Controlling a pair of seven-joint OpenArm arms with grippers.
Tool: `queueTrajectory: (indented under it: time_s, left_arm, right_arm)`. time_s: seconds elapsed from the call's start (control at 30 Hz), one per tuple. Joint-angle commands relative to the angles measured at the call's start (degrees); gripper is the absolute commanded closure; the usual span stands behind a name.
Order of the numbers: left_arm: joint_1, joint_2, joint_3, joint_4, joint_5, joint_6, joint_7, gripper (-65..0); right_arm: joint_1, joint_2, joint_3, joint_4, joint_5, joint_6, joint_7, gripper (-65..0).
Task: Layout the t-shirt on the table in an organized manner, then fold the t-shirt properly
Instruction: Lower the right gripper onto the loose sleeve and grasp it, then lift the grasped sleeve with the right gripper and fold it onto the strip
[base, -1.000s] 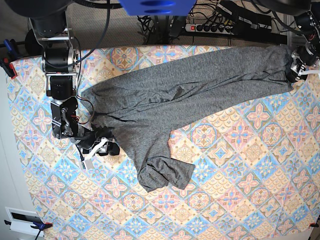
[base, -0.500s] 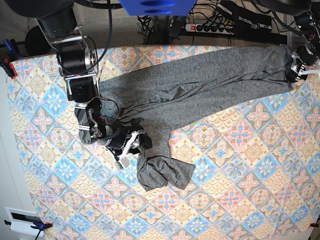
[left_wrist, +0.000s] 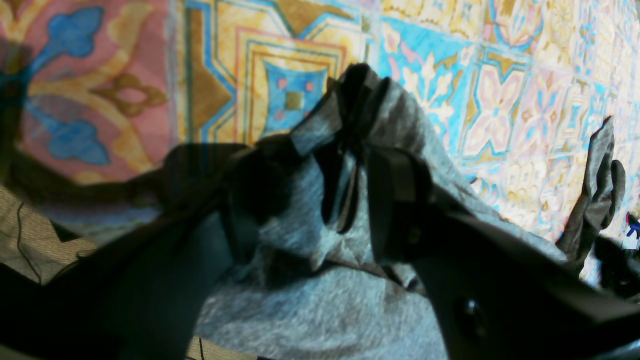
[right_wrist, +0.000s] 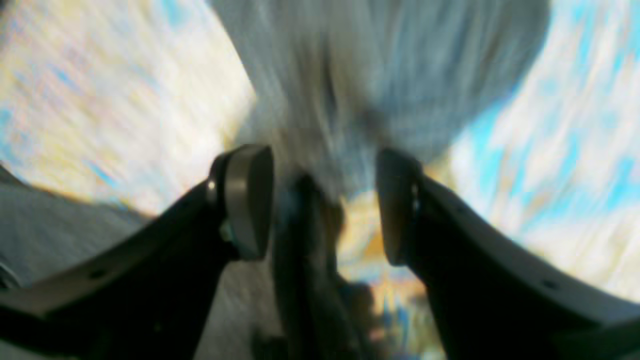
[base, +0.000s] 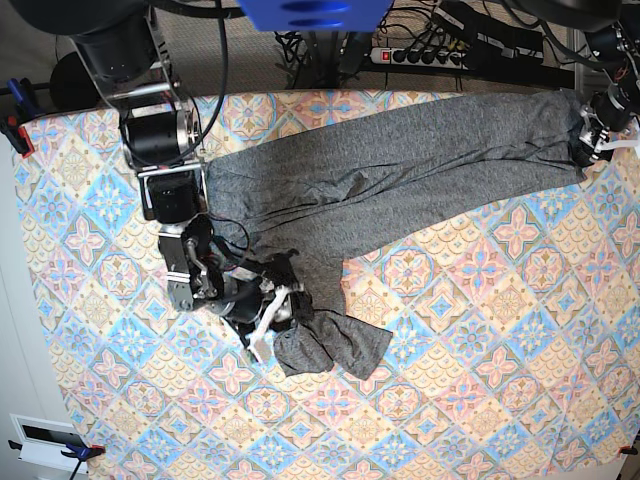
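T-shirt (base: 400, 170) is stretched across the counter (base: 500, 330), one end between the left hand's open fingers. The crumpled sleeve end (base: 335, 345) is found just ahead of the part-open, empty right hand (base: 272, 315), the nearer one.

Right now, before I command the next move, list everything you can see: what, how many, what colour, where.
t-shirt: one, dark heather grey, long-sleeved, stretched across the far half of the table, one end bunched near the middle-front.
table: one, covered by a cloth of blue, pink and cream diamond tiles, fills the base view.
power strip: one, black, with cables, behind the table's far edge.
clamps: blue and red, at the table's left edge.
left gripper: black, at the far right corner in the base view, part open around a fold of the t-shirt.
right gripper: black, jaws open, over the bunched end of the t-shirt.
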Motion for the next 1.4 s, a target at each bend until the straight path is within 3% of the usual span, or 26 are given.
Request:
queueTrajectory:
  time_s: [0.0, 0.1, 0.27, 0.33, 0.43, 0.77, 0.87, 1.07, 1.37]
  left_arm:
    - [0.14, -0.94, -0.36, 0.69, -0.26, -0.13, 0.37, -32.4]
    - [0.14, -0.94, -0.36, 0.69, -0.26, -0.13, 0.37, -32.4]
    - [0.14, -0.94, -0.36, 0.69, -0.26, -0.13, 0.2, -32.4]
    - [0.14, -0.94, -0.36, 0.69, -0.26, -0.13, 0.2, -32.4]
    - [0.14, -0.94, -0.36, 0.69, -0.26, -0.13, 0.2, -32.4]
    - [0.14, -0.94, -0.36, 0.6, -0.17, -0.13, 0.11, -32.4]
    - [0.14, -0.94, -0.36, 0.6, -0.17, -0.13, 0.11, -32.4]
    - [0.05, -0.94, -0.27, 0.6, -0.17, -0.13, 0.11, -32.4]
    - [-1.0, -0.94, -0.19, 0.6, 0.01, -0.04, 0.29, -32.4]
  right_arm:
    - [1.25, -0.13, 0.16, 0.78, 0.59, 0.61, 0.54, -32.0]
    - [1.25, -0.13, -0.02, 0.78, 0.51, 0.61, 0.54, -27.7]
    - [1.25, -0.13, 0.16, 0.78, 0.51, 0.34, 0.54, -4.8]
    - [1.25, -0.13, 0.16, 0.78, 0.51, -1.59, 0.54, 0.0]
    - [1.25, -0.13, 0.25, 0.87, 0.51, -3.7, 0.62, -1.4]
    - [0.98, 0.66, 0.25, 2.63, 0.51, -3.7, 0.01, 0.0]
    - [-0.77, 3.04, 0.25, 9.05, 0.68, -3.79, -2.28, 0.0]
    - [-10.18, 4.44, 0.25, 26.63, 0.42, -3.97, -9.49, 0.0]
    - [-21.78, 9.98, 0.25, 45.44, 0.42, -3.97, -11.6, 0.0]
